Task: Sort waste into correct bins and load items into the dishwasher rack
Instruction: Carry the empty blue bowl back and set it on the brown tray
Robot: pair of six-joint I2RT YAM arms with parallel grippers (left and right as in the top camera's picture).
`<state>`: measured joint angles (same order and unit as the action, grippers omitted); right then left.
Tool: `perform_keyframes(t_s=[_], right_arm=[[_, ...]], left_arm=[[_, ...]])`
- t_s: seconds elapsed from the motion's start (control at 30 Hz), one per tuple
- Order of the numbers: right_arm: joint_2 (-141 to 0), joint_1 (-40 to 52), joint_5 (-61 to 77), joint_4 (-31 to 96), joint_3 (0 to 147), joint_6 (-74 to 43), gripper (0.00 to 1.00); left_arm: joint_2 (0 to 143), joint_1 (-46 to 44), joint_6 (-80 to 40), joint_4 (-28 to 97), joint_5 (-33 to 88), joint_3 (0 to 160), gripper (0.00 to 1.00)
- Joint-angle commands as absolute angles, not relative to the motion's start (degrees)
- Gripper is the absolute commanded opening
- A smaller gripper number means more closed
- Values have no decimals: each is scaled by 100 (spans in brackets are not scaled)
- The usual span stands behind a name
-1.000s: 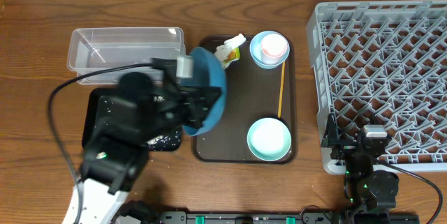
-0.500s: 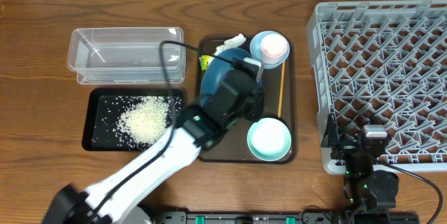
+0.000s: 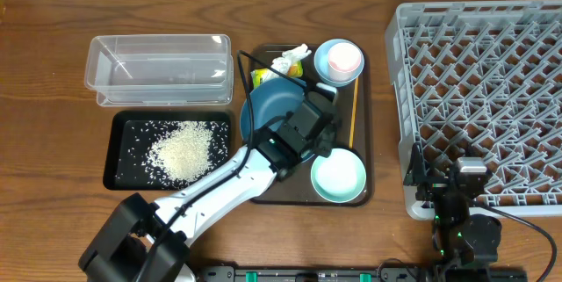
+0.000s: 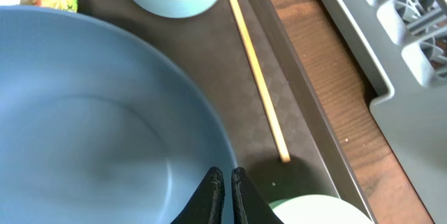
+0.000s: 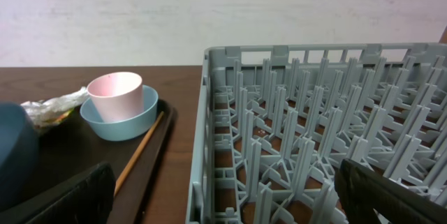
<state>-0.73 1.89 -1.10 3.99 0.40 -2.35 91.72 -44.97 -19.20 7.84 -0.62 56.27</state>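
The dark-blue bowl [image 3: 266, 111] sits upright on the brown serving tray [image 3: 260, 191]. My left gripper [image 3: 300, 127] is shut on its right rim, and the left wrist view shows the fingers [image 4: 227, 195] pinching the bowl [image 4: 91, 119]. The rice heap [image 3: 182, 150] lies in the black tray [image 3: 120, 175]. The clear tub [image 3: 158, 71] is empty. The paper scrap [image 3: 291, 55] and yellow-green packet [image 3: 261, 77] lie at the brown tray's back. The pink cup [image 3: 344, 56] stands in the light-blue bowl [image 3: 322, 64]. The mint-green bowl [image 3: 338, 176] is at the front. My right gripper [image 5: 223, 203] is open and empty at the rack [image 3: 483, 89].
A wooden chopstick [image 3: 354, 111] lies along the brown tray's right side, close to my left gripper. The rack's near-left corner [image 5: 216, 133] stands right in front of my right gripper. My left arm [image 3: 206, 190] stretches across the brown tray's front-left corner.
My left gripper carried the dark-blue bowl from above the brown tray's left edge down onto the brown tray. The rice heap now shows in the black tray. The right arm has not moved.
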Motion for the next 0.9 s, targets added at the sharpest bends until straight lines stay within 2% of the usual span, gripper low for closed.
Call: perform_keyframes(t_s=[0.0,0.2,0.37,0.47,0.57,0.77,0.87], right_arm=[[-64,244,-150,414,30,-274,99],[-64,244,-148,414,30,-272,99],[-64,244,-150,414,30,-274,99],[-64,244,-150,414,30,-272,99],[-64,244,-150,414,30,-274,99],[-64,244,-148,414,30,-274,99],[-64,244,-150,414,30,-274,99]], left_arm=[[9196,-4578,-1809,895,-152,5808,10],[9161,-4661,-1831,1092,-148,5808,16],[8868,-4670,-2174,1275,-145,5808,17],[8558,-4670,-2169,1400,-152,5808,36],[8224,-4670,-2165,1507,-176,5808,49],[7583,-4670,-1997,1420,-550,5808,66],[7345,-4665,-1962,1326,-735,5808,66]])
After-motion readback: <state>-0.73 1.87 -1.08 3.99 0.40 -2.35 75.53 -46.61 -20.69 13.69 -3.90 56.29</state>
